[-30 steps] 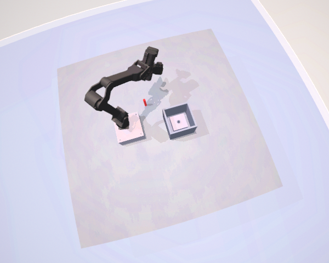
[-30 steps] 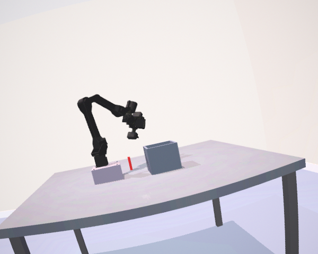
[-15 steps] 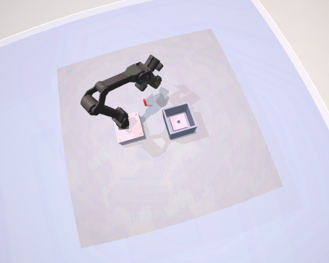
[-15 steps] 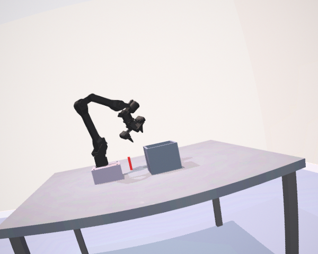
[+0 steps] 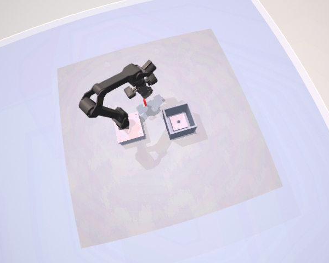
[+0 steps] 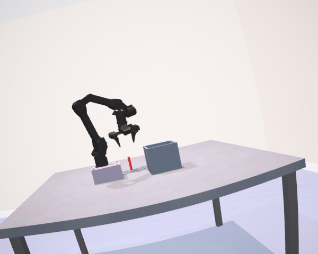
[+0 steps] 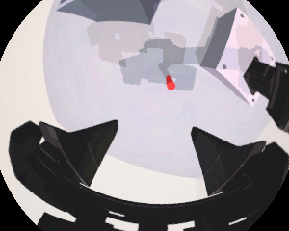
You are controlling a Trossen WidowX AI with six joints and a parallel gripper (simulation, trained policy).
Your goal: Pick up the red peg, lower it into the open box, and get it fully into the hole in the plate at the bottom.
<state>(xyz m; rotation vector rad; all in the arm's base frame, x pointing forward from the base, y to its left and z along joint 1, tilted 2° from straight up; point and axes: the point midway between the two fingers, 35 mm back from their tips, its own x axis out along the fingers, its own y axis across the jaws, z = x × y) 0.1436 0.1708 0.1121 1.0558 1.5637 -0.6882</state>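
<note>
The red peg [image 5: 145, 102] [image 6: 130, 163] [image 7: 170, 83] stands upright on the table between the arm's base and the box. The gripper [image 6: 126, 144] [image 7: 154, 124] is open and empty, high above the table. In the wrist view the peg shows beyond the fingertips, not between them. The open box [image 5: 183, 135] [image 6: 164, 158] is grey-blue with tall walls; a corner of it shows at the top of the wrist view [image 7: 120, 11]. The pale plate [image 5: 174, 126] at its bottom has a dark hole [image 5: 178, 121] near its middle, with nothing in it.
The arm's pale base block [image 5: 130, 135] [image 6: 108, 174] [image 7: 231, 53] stands on the table [image 5: 170, 183] [image 6: 153, 191], on the other side of the peg from the box. The box walls rise higher than the peg. Shadows of the arm fall around the peg.
</note>
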